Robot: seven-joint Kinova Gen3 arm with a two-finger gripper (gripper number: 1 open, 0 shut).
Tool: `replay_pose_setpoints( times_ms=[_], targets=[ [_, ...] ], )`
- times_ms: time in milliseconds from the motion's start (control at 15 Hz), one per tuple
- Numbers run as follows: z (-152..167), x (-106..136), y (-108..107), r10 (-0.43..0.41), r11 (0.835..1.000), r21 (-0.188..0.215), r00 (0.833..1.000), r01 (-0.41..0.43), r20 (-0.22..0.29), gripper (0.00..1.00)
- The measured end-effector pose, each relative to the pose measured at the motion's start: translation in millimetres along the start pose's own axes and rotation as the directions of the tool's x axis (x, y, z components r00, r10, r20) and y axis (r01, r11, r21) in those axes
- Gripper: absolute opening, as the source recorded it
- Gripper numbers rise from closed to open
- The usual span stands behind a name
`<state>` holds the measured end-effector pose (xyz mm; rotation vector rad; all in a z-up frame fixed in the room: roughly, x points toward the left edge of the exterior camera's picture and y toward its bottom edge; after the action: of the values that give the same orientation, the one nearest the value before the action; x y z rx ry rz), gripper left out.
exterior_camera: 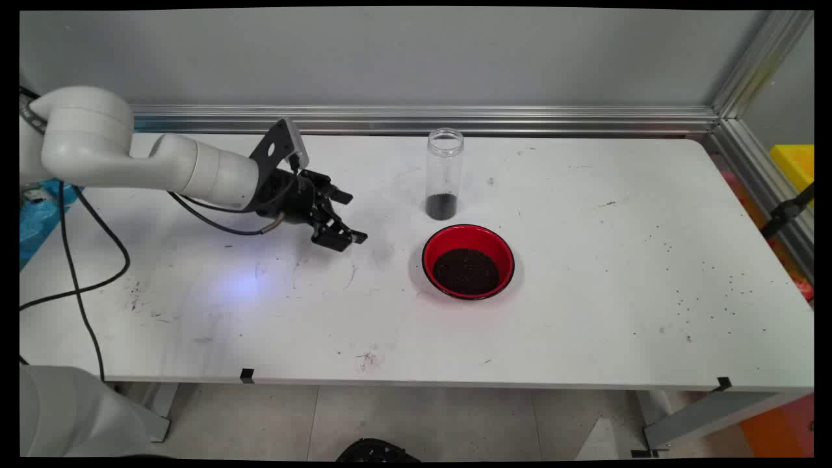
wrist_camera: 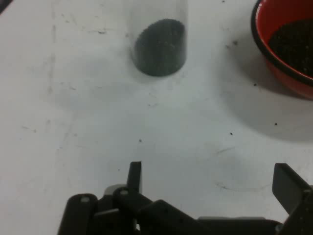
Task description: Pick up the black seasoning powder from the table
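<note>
My black gripper (exterior_camera: 354, 218) hangs low over the white table, left of centre, pointing right, its fingers wide open and holding nothing. The nearest thing is a clear tall jar (exterior_camera: 444, 173) standing upright to its right, with a dark layer of grains at its bottom. In the hand view the jar (wrist_camera: 160, 44) stands straight ahead, and the gripper (wrist_camera: 208, 178) shows open at the bottom edge. A red bowl (exterior_camera: 468, 261) with a black rim, holding dark grains, sits just in front of the jar; the bowl (wrist_camera: 286, 54) appears at the hand view's upper right.
Small dark specks are scattered over the table's right part (exterior_camera: 702, 292). Black cables (exterior_camera: 78, 273) hang from the arm at the left. An aluminium rail (exterior_camera: 422, 120) runs along the back edge and down the right side.
</note>
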<state>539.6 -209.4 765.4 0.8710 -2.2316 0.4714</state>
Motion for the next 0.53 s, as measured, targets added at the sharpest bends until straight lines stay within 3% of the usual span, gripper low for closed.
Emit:
replay_pose_setpoints(
  times_ms=[533],
  targets=[
    [-3.5,22.2,-20.7,0.039,0.999,0.019,0.999,-0.039,0.023,1.0]
  ],
)
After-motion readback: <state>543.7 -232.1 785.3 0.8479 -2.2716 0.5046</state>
